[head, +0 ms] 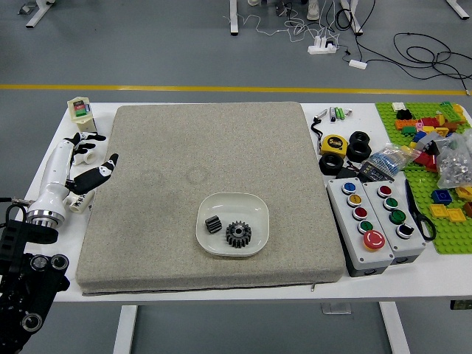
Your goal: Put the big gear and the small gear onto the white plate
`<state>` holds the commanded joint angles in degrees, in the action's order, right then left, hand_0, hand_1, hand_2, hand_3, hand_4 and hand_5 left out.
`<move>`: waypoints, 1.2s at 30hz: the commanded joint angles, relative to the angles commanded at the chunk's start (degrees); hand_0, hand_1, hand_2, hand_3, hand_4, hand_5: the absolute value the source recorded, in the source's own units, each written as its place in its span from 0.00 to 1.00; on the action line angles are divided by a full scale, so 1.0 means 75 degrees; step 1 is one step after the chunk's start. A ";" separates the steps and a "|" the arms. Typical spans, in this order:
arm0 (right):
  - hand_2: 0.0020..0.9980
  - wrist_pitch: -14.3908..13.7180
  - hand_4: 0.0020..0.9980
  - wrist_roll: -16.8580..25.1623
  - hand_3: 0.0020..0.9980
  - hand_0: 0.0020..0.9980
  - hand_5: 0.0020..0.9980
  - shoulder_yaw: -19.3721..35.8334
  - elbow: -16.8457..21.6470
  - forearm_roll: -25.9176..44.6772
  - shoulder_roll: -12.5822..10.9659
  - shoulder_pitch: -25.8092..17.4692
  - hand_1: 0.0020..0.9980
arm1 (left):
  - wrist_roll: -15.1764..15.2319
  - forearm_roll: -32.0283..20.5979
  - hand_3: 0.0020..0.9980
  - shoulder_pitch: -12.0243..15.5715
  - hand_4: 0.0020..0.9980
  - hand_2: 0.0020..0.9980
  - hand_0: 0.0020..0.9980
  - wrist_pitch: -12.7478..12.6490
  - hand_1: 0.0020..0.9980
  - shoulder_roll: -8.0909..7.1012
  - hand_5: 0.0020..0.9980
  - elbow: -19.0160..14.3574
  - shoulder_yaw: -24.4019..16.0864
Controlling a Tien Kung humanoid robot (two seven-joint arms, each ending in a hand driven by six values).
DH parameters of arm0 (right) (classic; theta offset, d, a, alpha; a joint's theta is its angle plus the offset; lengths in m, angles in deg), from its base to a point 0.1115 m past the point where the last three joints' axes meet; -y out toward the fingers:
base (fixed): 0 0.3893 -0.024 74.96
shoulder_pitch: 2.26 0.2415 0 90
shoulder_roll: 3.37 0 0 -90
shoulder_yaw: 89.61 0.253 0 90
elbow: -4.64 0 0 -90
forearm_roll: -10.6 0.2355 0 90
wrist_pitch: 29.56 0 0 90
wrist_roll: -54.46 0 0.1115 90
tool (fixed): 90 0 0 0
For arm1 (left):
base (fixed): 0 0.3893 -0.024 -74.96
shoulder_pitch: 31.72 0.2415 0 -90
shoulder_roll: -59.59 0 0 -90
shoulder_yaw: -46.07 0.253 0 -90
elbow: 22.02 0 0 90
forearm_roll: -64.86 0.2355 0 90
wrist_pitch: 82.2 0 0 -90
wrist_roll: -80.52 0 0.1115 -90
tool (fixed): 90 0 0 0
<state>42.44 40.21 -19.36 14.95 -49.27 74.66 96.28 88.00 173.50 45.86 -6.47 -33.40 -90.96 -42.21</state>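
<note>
Your left hand (59, 173), fingers apart, is at left edge of the mat (184, 140). Well apart from it, the big gear (238, 234) and small gear (213, 224) lie inside the white plate (253, 208).

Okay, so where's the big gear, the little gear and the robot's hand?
Big gear (238, 234): head view, on its dark toothed body.
Small gear (213, 224): head view, on its dark toothed side.
Left hand (93, 179): head view, on its thumb.

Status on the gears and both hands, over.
Left hand empty, off by the table's left edge; right out of view. Big gear and small gear on white plate, nothing over them.
</note>
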 joint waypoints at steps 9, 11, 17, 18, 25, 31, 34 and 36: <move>0.70 0.0003 0.76 0.0010 0.55 0.60 0.66 0.0013 0.0000 -0.0007 -0.0008 0.0028 0.61 | -0.0060 0.0258 0.61 0.0040 0.71 0.76 0.62 0.0186 0.66 -0.0009 0.31 -0.0012 -0.0071; 0.70 0.0001 0.76 0.0014 0.55 0.60 0.66 0.0015 0.0000 0.0000 -0.0009 0.0031 0.61 | -0.0061 0.0311 0.61 0.0039 0.71 0.76 0.62 0.0200 0.66 -0.0004 0.31 0.0004 -0.0078; 0.70 0.0003 0.76 0.0009 0.55 0.60 0.66 0.0019 0.0000 -0.0010 -0.0009 0.0033 0.61 | -0.0070 0.0508 0.61 0.0031 0.71 0.76 0.62 0.0254 0.65 0.0011 0.32 0.0057 -0.0092; 0.70 0.0007 0.76 0.0005 0.55 0.60 0.66 0.0012 0.0000 -0.0013 -0.0011 0.0035 0.61 | -0.0086 0.0567 0.61 0.0027 0.71 0.76 0.62 0.0271 0.65 0.0013 0.33 0.0071 -0.0107; 0.70 0.0015 0.76 -0.0005 0.55 0.60 0.66 0.0012 0.0000 -0.0030 -0.0006 0.0035 0.61 | -0.0116 0.0863 0.61 0.0025 0.71 0.77 0.62 0.0291 0.66 0.0006 0.34 0.0119 -0.0154; 0.70 0.0015 0.75 -0.0007 0.55 0.60 0.66 0.0008 0.0000 -0.0027 -0.0006 0.0043 0.61 | -0.0120 0.1062 0.61 0.0038 0.71 0.77 0.62 0.0295 0.66 0.0006 0.34 0.0140 -0.0192; 0.70 0.0013 0.75 -0.0012 0.55 0.60 0.66 -0.0003 0.0000 -0.0022 -0.0003 0.0040 0.61 | -0.0121 0.1121 0.61 0.0040 0.71 0.77 0.62 0.0299 0.66 0.0005 0.34 0.0152 -0.0196; 0.70 0.0011 0.75 -0.0016 0.55 0.61 0.65 -0.0007 0.0000 -0.0019 0.0000 0.0033 0.61 | -0.0118 0.1189 0.61 0.0044 0.71 0.77 0.62 0.0306 0.66 0.0003 0.34 0.0156 -0.0188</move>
<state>42.52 40.08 -19.42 14.95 -49.42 74.66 96.53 87.12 182.42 46.20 -4.17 -33.38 -89.80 -43.62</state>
